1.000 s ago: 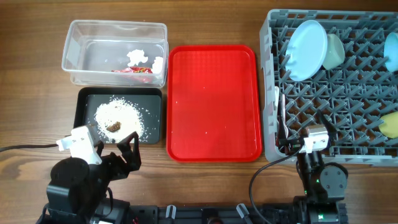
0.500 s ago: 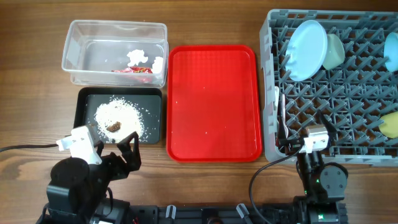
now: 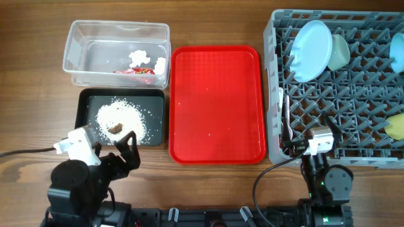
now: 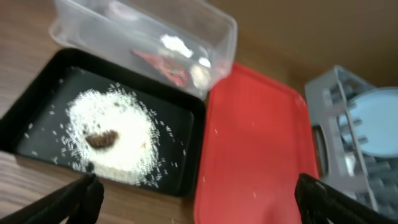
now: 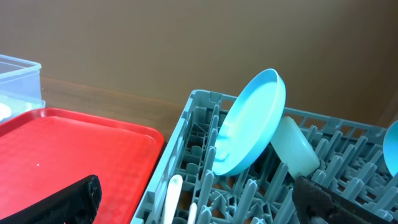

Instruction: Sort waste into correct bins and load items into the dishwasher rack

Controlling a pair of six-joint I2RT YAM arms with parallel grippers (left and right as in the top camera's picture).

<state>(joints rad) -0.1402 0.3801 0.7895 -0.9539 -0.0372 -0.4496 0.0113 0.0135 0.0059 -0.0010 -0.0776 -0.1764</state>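
Rice point(image 3: 120, 118) just beyond left pincer point(image 3: 129, 149) (spread wide) — apart; untouched.

Low, flat red tray point(image 3: 214, 104) between walled clear tub point(image 3: 117, 24) and peg-filled grey rack point(image 3: 274, 75)

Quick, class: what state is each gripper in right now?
Left gripper: open, holding nothing.
Right gripper: open, holding nothing.

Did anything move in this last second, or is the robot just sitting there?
Only the left arm moved: its open jaws swung slightly to the left, by the black tray's near edge, holding nothing. The right arm, red tray, rack and clear tub stayed as they were.
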